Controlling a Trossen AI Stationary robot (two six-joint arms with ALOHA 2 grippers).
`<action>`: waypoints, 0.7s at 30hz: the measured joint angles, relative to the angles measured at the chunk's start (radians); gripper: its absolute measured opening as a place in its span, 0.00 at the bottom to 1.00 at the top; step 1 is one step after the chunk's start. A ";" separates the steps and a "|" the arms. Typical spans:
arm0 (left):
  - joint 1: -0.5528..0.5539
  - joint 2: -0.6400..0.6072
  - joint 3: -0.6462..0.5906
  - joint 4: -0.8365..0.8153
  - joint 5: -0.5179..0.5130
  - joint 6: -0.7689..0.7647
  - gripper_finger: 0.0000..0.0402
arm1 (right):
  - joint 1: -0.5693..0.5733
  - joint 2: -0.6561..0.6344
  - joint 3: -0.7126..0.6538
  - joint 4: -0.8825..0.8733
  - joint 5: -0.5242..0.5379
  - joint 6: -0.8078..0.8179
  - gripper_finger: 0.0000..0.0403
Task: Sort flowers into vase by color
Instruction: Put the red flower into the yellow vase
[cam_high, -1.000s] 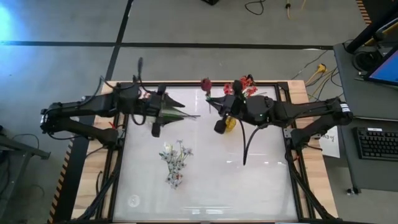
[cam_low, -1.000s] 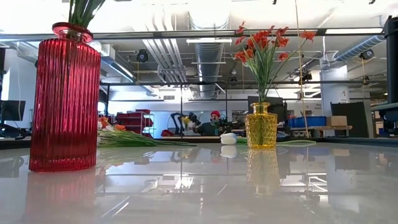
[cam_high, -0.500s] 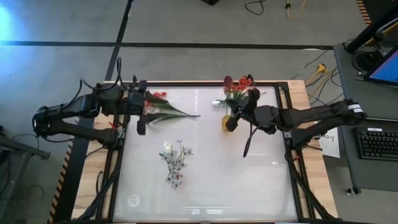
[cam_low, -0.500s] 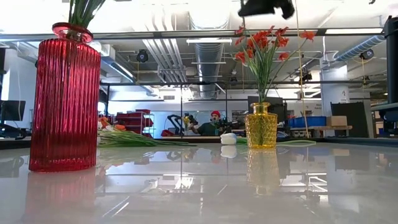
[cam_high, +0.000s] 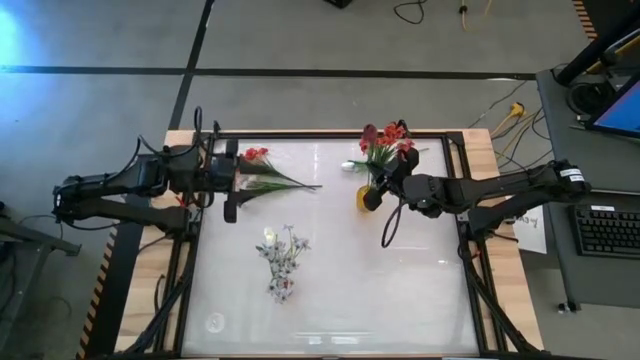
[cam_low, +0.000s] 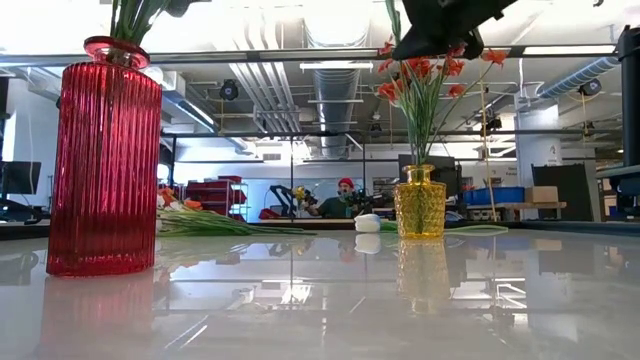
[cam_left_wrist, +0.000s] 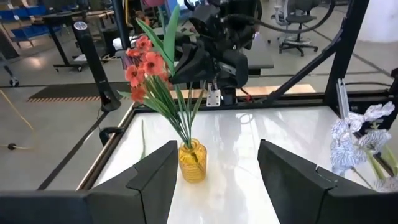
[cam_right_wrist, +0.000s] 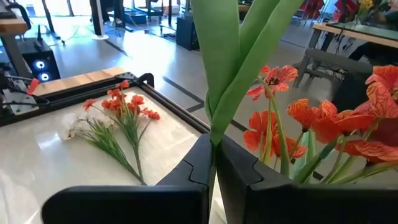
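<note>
My right gripper is shut on a dark maroon tulip and hovers over the yellow vase, level with the orange-red blossoms standing in it. My left gripper is open and empty at the table's left edge, beside an orange-red bunch lying flat on the table. A white rose lies left of the yellow vase. The red vase holds green stems, and the whitish sprays show above it. The tulip's lower stem end is hidden. My right gripper pinches the tulip's green stem and leaf base between its two fingers. The fingers come level from the table's right side, across the stem. The tulip stands about upright, leaves rising above the fingers, lifted off the table; whether its foot is in the vase, I cannot tell.
The glossy white tabletop lies inside a black frame with wooden side strips. The yellow vase stands far and right of centre, the red vase near and left of centre. A desk with a keyboard stands off the right side.
My right gripper has carried the tulip toward the table's right, from left of the yellow vase to over it, and has come down into the top of the low view. My left arm has drawn back toward the table's left edge, off the orange-red bunch lying there.
</note>
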 joint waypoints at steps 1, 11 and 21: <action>0.000 -0.002 -0.002 0.000 0.000 -0.007 0.52 | 0.000 0.000 0.000 -0.001 0.000 0.002 0.03; 0.000 -0.009 -0.003 0.003 -0.014 -0.039 0.52 | 0.000 0.013 -0.001 -0.018 -0.003 0.026 0.04; 0.000 -0.010 -0.003 0.002 -0.017 -0.039 0.52 | 0.000 0.013 -0.001 -0.023 -0.002 0.042 0.15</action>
